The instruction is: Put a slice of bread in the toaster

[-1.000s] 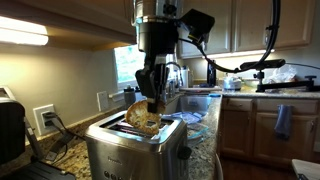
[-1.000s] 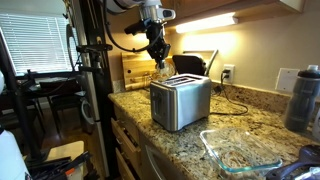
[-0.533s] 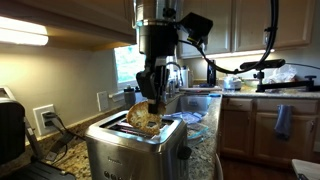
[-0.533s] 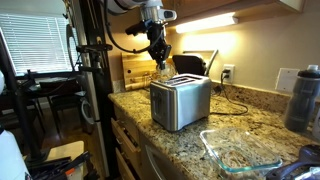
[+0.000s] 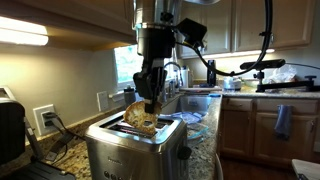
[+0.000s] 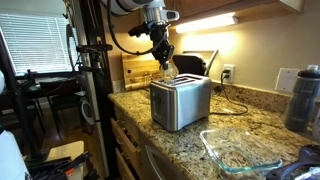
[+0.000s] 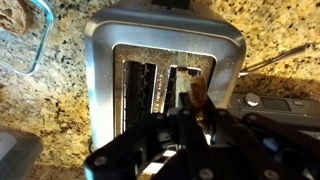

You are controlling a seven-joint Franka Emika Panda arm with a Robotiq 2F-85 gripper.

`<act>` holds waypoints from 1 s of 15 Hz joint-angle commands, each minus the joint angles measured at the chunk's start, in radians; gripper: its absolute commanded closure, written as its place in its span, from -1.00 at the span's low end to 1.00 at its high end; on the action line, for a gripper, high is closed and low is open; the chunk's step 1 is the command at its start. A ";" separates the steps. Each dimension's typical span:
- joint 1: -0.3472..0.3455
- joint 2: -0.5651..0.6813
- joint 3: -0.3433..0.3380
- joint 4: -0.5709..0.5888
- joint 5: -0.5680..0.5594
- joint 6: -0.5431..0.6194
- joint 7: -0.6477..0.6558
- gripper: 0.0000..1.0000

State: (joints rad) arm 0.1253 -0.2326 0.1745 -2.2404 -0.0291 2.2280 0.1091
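The brushed-steel toaster [image 5: 135, 150] stands on the granite counter, and shows in both exterior views [image 6: 180, 102]. My gripper [image 5: 150, 100] is shut on the slice of bread [image 5: 140, 120], a tan slice held tilted just over the toaster's top with its lower edge at a slot. From the other side, the gripper [image 6: 163, 62] holds the bread [image 6: 167, 73] above the toaster's far end. In the wrist view the toaster [image 7: 150, 45] shows two long dark slots. The bread [image 7: 200, 96] is seen edge-on over the right slot, between my fingers at the gripper [image 7: 190, 108].
A clear glass dish [image 6: 240, 150] lies on the counter near the toaster, also in the wrist view [image 7: 25, 35]. A black appliance [image 6: 190, 65] sits behind the toaster. A dark tumbler [image 6: 305, 100] stands by the wall. A power cord [image 6: 232, 108] trails from the outlet.
My wrist has turned and shifted slightly above the toaster. The bread stays in my grip and sits at about the same height over the slot.
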 commanded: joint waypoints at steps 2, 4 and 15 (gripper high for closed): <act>-0.002 0.041 -0.007 0.016 -0.012 0.047 -0.001 0.84; -0.002 0.057 -0.008 0.020 -0.010 0.060 -0.002 0.84; -0.001 0.099 -0.012 0.044 -0.002 0.058 -0.001 0.25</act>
State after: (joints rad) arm 0.1181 -0.1334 0.1683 -2.1987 -0.0296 2.2899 0.1071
